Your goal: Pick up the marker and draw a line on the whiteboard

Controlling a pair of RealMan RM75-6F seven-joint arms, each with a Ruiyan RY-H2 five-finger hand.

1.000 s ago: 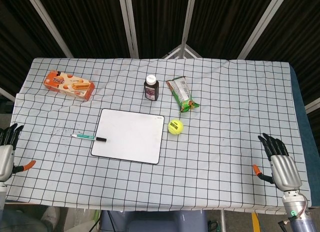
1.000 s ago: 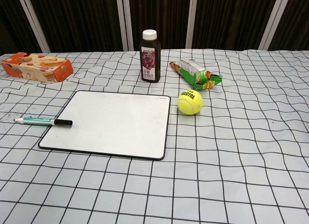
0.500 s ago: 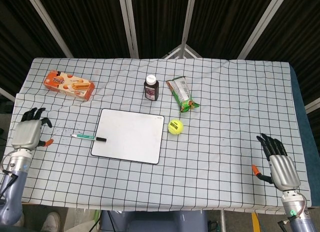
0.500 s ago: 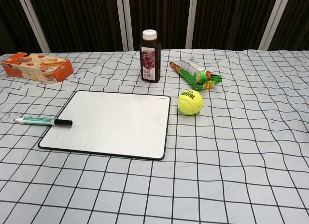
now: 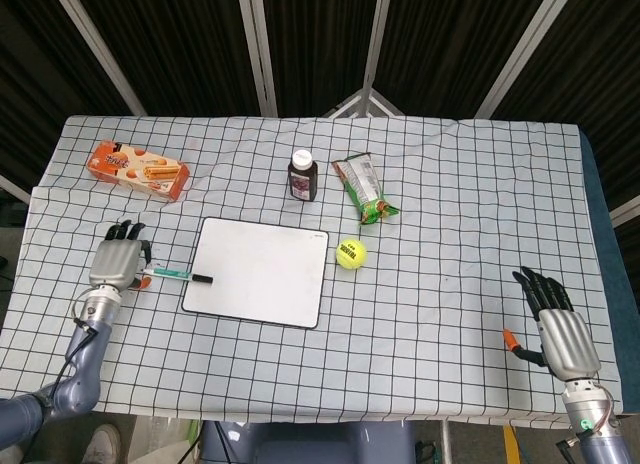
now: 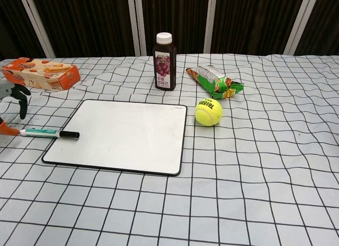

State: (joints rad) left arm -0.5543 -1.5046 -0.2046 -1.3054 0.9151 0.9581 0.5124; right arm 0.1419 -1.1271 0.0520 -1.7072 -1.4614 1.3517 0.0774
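From the head view, the left hand sits over the checked tablecloth at the left side, fingers spread and pointing away from the robot, holding nothing. The marker lies flat on the cloth just to the right of that hand, its white end almost at the hand and its black cap reaching over the left edge of the whiteboard. Whether the hand touches the marker's end cannot be told from here. The right hand rests near the right front corner of the table, fingers loosely apart and empty, well apart from the marker. Beyond the whiteboard stand a juice bottle and a snack packet; a tennis ball lies just right of the board, and a biscuit box sits toward the far left.

From the chest view, only part of the left hand shows at the left edge, dark fingers hanging down above the cloth. The marker lies below and just right of it, cap resting on the whiteboard just inside its left edge. An orange fingertip lies at the marker's white end; contact is not clear. The right hand is out of this view.
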